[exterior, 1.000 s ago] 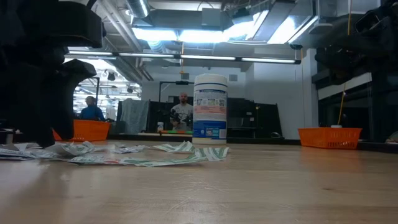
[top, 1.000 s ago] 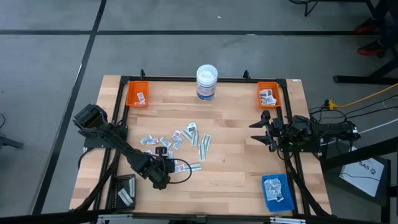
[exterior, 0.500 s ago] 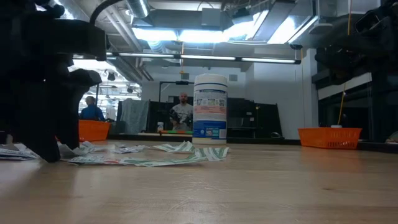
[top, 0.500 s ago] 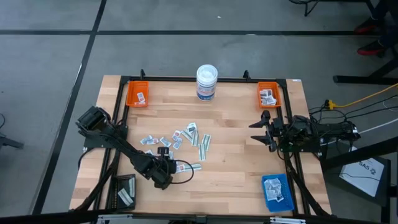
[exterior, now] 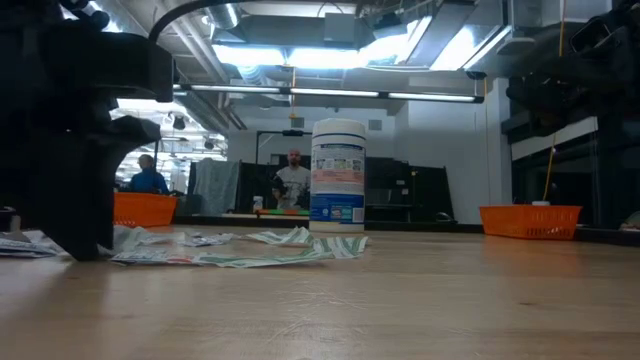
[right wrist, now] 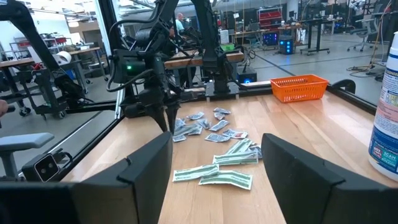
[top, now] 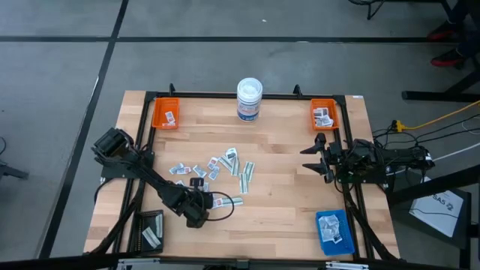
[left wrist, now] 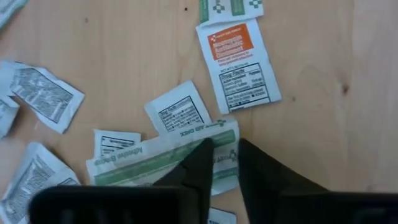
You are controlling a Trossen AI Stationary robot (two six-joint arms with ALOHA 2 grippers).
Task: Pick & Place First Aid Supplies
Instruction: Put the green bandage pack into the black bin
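The first aid supplies point(top: 217, 166) lie scattered flat on the wooden table, left of its middle: small white packets and pale greenish strips. My left gripper point(top: 199, 204) points steeply down at the pile's near edge. Its fingers are closing on the end of one greenish strip point(left wrist: 155, 160). Next to that strip lies an orange-labelled packet point(left wrist: 236, 65). My right gripper point(top: 315, 157) waits open and level at the table's right edge, holding nothing. My left gripper has the greenish strip's end point(left wrist: 225, 158) between its two fingertips, which come down steeply from above. The fingers point(left wrist: 202, 163) lie across the strip. The rest of the strip lies flat on the table among the white packets.
A white tub point(top: 250, 99) stands at the far middle. Orange trays sit at the far left point(top: 166, 112) and far right point(top: 324, 114), a blue tray point(top: 334, 231) at the near right, and a black tray point(top: 150, 229) holding strips at the near left.
My left gripper has come down a little onto the near edge of the pile. The packets lie as before.
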